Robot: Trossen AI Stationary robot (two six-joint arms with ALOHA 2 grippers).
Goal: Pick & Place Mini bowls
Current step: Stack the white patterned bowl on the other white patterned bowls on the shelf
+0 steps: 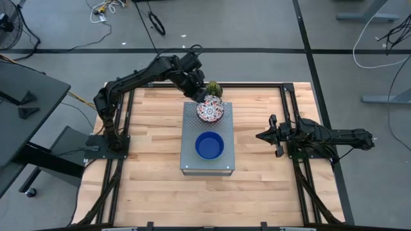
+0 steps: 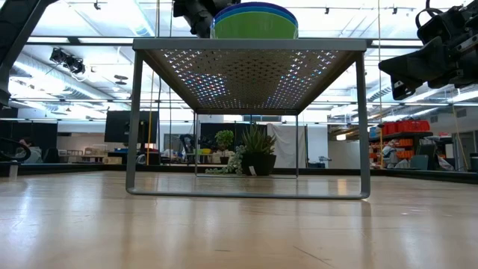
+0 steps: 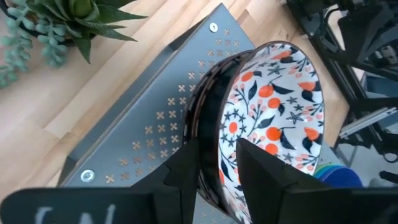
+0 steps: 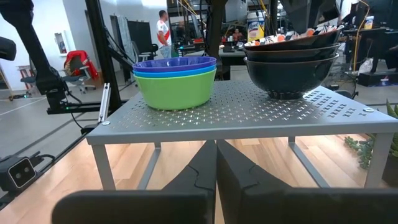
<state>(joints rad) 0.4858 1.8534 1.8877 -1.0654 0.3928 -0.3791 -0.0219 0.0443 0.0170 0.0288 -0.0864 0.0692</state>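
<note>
Two stacks (image 4: 176, 79), lower bowls (image 4: 292, 73) mostly hidden.

A grey perforated metal box (image 1: 207, 163) stands mid-table, a small spiky green plant (image 1: 214, 88) just behind it.

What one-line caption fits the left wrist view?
Left gripper part open around a floral bowl's rim above the perforated metal box.

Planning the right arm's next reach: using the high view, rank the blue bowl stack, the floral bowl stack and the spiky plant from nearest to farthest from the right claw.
1. Blue bowl stack, on the box's near half.
2. Floral bowl stack, on the box's far half, at the left claw.
3. Spiky plant, just beyond the box.

Measured from the right claw.
</note>
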